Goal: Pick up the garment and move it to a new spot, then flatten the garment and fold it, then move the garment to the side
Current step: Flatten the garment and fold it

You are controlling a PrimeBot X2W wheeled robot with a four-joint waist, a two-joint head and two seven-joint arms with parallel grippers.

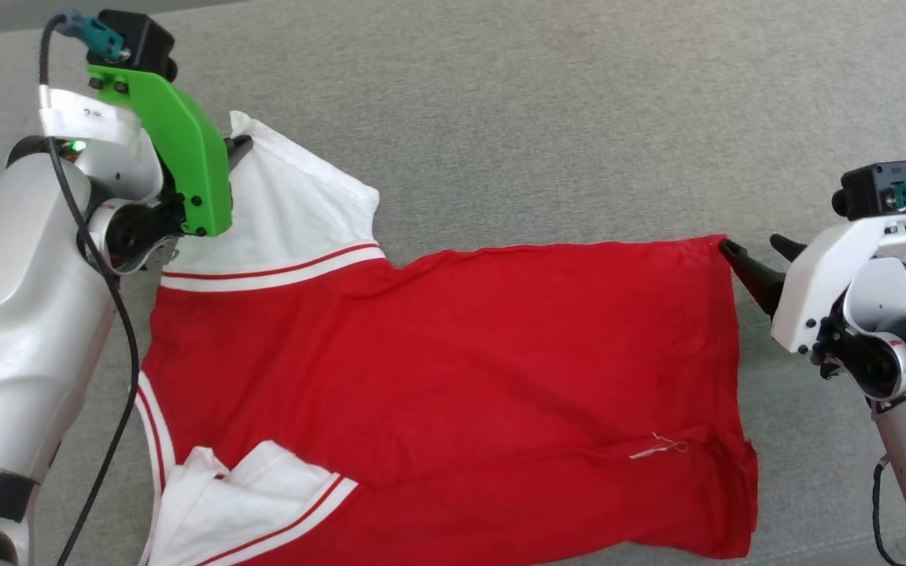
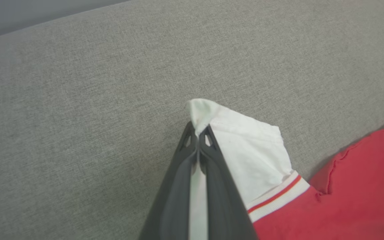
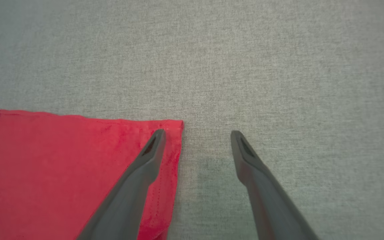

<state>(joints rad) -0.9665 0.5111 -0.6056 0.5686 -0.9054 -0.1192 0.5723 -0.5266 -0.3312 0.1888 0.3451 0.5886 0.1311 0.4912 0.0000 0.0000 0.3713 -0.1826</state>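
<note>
Gripping side: left gripper point(image 2: 197, 133), at 10 o'clock in the head view; its jaws are closed on the outer corner of the upper sleeve point(image 2: 252, 150), and a small peak of white cloth pokes out past the fingertips.
Open side: right gripper point(image 3: 197, 133), at 3 o'clock in the head view; its jaws stand wide apart, gripping nothing.
Right fingers: one finger point(image 3: 140, 173) lies over the red hem corner, the other over bare grey cloth toward 3 o'clock of it; I cannot tell whether the first presses on the fabric.
Garment: the garment point(image 1: 453, 354), a red T-shirt with white sleeves, lies spread across the middle of the surface point(image 1: 539, 102), with the neck end toward 9 o'clock and the hem toward 3 o'clock.
Held sleeve: at 10 o'clock of the red body, spread out and joined to it by a red-and-white striped band.
Other sleeve: lower sleeve point(image 1: 241, 503), at 7 o'clock of the body, crumpled and partly folded on itself.
Hem: runs from 2 o'clock to 4 o'clock of the body; the 2 o'clock corner sits at the right fingertips, and the 4 o'clock corner is slightly rumpled.
Thread: loose white thread point(image 1: 661, 448) on the red cloth near 4 o'clock.
Surface: grey woven fabric, flat under the shirt.
Wrist mounts: green bracket point(image 1: 185, 149) on the left wrist, white bracket point(image 1: 823, 267) on the right.
</note>
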